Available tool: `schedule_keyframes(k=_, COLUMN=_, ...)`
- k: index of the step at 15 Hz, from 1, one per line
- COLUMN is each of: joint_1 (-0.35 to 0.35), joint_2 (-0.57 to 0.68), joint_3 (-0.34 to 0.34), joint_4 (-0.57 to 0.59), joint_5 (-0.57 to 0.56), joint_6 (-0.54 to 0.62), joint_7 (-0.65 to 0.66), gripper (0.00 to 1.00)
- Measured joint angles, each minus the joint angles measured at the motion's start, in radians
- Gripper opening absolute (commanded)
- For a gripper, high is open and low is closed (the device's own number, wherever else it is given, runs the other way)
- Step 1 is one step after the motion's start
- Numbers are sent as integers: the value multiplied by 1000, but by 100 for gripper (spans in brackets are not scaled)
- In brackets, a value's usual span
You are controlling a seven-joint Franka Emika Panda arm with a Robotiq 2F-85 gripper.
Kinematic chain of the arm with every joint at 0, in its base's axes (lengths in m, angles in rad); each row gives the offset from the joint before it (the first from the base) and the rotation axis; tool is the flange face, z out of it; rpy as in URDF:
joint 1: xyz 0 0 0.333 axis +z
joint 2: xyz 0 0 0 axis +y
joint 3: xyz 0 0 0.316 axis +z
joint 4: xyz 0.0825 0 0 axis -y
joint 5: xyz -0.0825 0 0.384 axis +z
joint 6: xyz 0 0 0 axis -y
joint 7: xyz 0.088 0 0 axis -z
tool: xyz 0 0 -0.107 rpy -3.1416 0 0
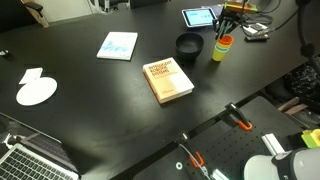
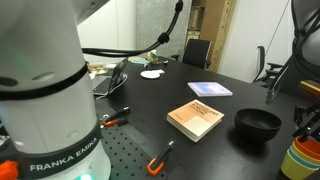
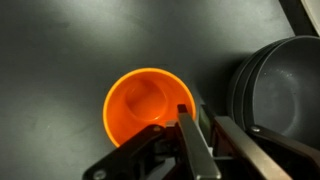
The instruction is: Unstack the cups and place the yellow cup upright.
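My jaws sit at the orange cup (image 3: 140,105)'s rim on its black bowl (image 3: 275,90) side; clenched or not, I cannot tell. The yellow cup (image 1: 221,50) nests beneath, just beside the bowl. I should pinch squarely and lift straight, so the lower cups don't ride up. Dark office table (image 1: 100,90), book (image 1: 169,80) near the bowl

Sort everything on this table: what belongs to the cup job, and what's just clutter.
Job:
- stacked cups
- orange cup, top of the stack
- end effector, right at its rim

Lying about:
- black bowl
- brown book
- blue book
- laptop
- white paper
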Motion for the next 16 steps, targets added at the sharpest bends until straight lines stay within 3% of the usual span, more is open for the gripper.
schedule_keyframes(k=5, joint_1=-2, joint_2=0, joint_3=-4, joint_4=8, joint_5=-1, joint_6=-5, joint_7=12, gripper=11)
schedule_keyframes(k=9, joint_1=-1, joint_2=1, joint_3=-4, joint_4=8, joint_5=-8, joint_6=-5, joint_7=20, gripper=9)
schedule_keyframes(k=16, joint_1=40, joint_2=-7, joint_3=-37, joint_4=8, joint_5=-118, joint_6=-5, joint_7=76, gripper=8)
